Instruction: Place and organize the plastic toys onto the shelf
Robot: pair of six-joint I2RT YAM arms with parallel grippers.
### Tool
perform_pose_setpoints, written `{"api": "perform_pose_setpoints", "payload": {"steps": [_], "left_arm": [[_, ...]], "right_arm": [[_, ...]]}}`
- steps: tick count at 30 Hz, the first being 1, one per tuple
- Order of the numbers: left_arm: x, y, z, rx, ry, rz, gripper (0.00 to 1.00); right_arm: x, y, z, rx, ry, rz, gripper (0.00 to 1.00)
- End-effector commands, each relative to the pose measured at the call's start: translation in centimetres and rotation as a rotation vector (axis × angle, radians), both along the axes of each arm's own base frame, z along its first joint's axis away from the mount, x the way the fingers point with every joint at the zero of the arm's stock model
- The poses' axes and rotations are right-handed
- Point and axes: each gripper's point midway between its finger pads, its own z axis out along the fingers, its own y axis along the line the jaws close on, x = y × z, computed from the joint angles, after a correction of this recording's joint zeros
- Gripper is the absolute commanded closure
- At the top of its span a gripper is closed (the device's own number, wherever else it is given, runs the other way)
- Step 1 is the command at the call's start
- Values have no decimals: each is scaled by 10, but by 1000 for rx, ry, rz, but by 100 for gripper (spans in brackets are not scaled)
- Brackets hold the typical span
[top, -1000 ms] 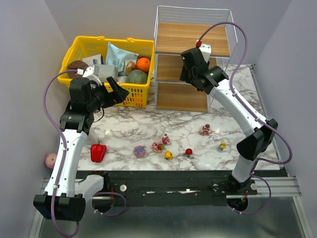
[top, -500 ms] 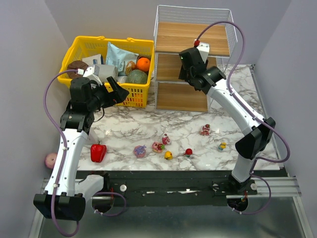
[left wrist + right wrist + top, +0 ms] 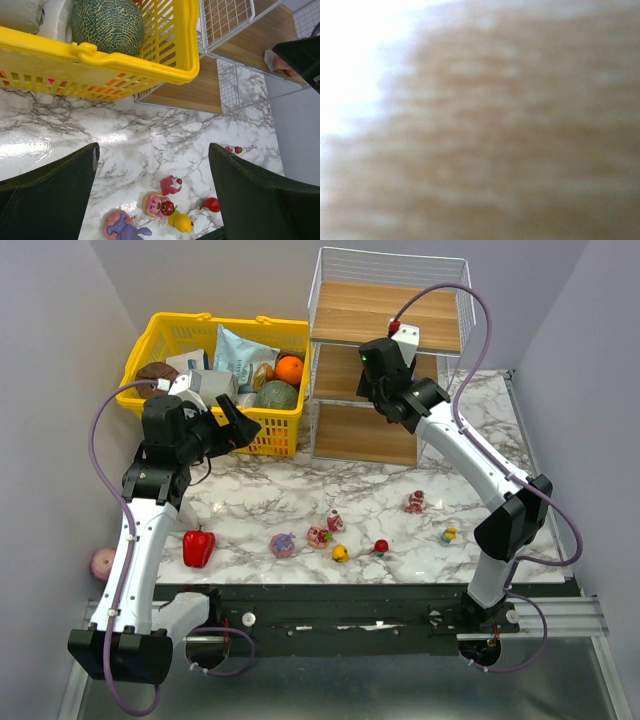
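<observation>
Plastic toys lie loose on the marble surface near its front edge, none of them visible on the boards of the shelf in the top view. A purple bunny figure sits furthest left, and just beside it are two pink ones, a yellow one and a small red one. Two more stand apart to the right, a pink-red one and a tiny blue-and-yellow one. The left gripper hovers above the surface in front of the yellow basket, its jaws spread wide apart and holding nothing. Its wrist view looks down between the two dark fingers onto the cluster of toys, with a netted green melon behind the basket wall. The right gripper reaches into the front of the shelf at its middle tier. I cannot tell how its jaws stand, because the right wrist view is only a blur of pale wood grain. In the left wrist view a small pale-pink thing shows on a shelf board at that gripper's tip, too small to identify or to say whether it is gripped. A red bell pepper lies on the surface beside the left arm, and a pink ball sits off the surface's left edge.
</observation>
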Motion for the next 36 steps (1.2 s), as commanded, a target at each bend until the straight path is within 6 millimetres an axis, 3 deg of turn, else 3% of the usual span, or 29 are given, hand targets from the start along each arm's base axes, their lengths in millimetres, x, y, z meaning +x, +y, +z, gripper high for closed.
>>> {"api": "perform_pose_setpoints", "payload": {"steps": [1, 8, 18, 27, 36], "left_arm": [[3, 3, 2, 9, -11, 7, 1], [2, 3, 1, 10, -8, 10, 1], [1, 4, 0, 11, -6, 13, 1], [-1, 5, 1, 13, -13, 15, 1], [-4, 5, 0, 15, -14, 16, 1]], "right_arm": [[7, 8, -38, 53, 52, -29, 50], [7, 11, -46, 47, 82, -27, 44], [6, 11, -52, 41, 102, -33, 25], [6, 15, -41, 71, 60, 5, 14], [-14, 19, -24, 115, 39, 109, 7]]}}
